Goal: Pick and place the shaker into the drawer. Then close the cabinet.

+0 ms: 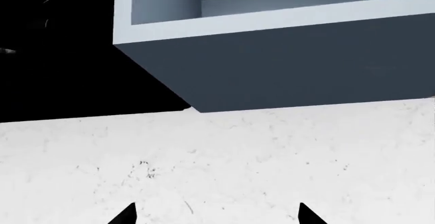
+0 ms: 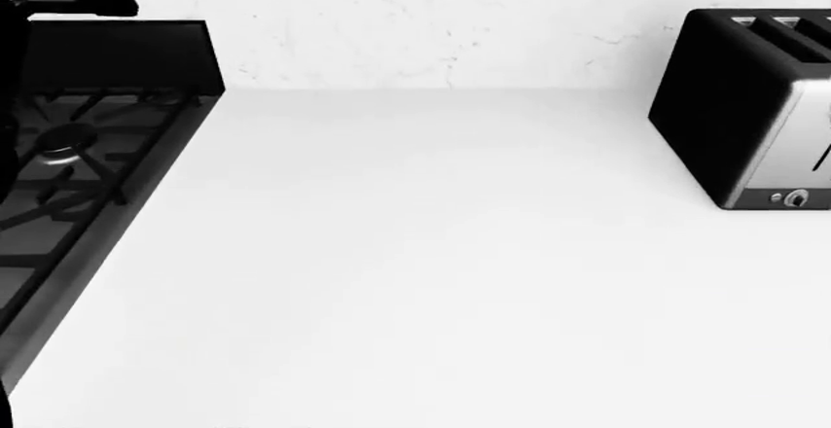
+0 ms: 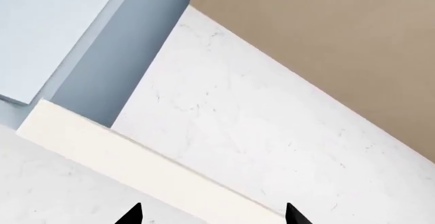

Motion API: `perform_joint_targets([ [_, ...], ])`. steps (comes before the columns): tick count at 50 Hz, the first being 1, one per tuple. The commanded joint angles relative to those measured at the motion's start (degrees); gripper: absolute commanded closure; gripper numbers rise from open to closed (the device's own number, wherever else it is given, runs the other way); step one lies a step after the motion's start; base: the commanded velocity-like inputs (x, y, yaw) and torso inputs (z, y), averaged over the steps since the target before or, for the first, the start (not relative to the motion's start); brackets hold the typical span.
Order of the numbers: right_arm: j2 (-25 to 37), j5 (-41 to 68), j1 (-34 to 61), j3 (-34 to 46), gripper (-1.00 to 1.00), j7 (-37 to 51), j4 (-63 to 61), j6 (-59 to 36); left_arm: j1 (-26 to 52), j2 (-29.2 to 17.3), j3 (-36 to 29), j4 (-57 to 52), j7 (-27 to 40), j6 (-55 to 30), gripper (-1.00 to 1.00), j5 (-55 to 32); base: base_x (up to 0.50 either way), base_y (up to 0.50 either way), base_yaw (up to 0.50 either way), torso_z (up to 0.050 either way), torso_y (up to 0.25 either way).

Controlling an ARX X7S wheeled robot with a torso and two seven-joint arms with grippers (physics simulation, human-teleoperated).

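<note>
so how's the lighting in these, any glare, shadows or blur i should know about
Head view: the counter is washed out to near featureless white, with no cast shadow under the toaster, and the stove is very dark. Left wrist view: sharp, the drawer evenly shaded, a pure black void beside it. Right wrist view: flat even light, no glare or blur; only the dark fingertips show.

No readable text or labels
</note>
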State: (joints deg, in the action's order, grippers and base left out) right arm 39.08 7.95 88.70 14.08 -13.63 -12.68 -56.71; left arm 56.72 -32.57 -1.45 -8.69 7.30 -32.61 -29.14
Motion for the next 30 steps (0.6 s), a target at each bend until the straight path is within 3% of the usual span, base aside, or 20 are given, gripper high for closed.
perform_joint_targets([
  [1, -0.22, 0.52, -0.73, -1.17, -1.00, 0.37, -1.04, 0.44, -0.92, -0.12, 0.19, -0.63, 0.11, 0.11, -1.00, -0.26, 0.00, 0.00, 0.00, 0.000, 0.000],
  [20, -0.12, 0.38, -0.44, -2.95, -1.00, 2.09, -2.86, -1.97, -1.20, 0.09, -0.02, -1.32, 0.28, 0.08, -1.00, -0.60, 0.00, 0.00, 0.00, 0.000, 0.000],
  [30, -3.48, -3.46, 17.43, 5.61, -1.00, 0.99, -1.16, -1.23, -7.80, -0.03, 2.31, -6.22, 1.98, -0.82, -1.00, -2.78, 0.00, 0.00, 0.00, 0.000, 0.000],
])
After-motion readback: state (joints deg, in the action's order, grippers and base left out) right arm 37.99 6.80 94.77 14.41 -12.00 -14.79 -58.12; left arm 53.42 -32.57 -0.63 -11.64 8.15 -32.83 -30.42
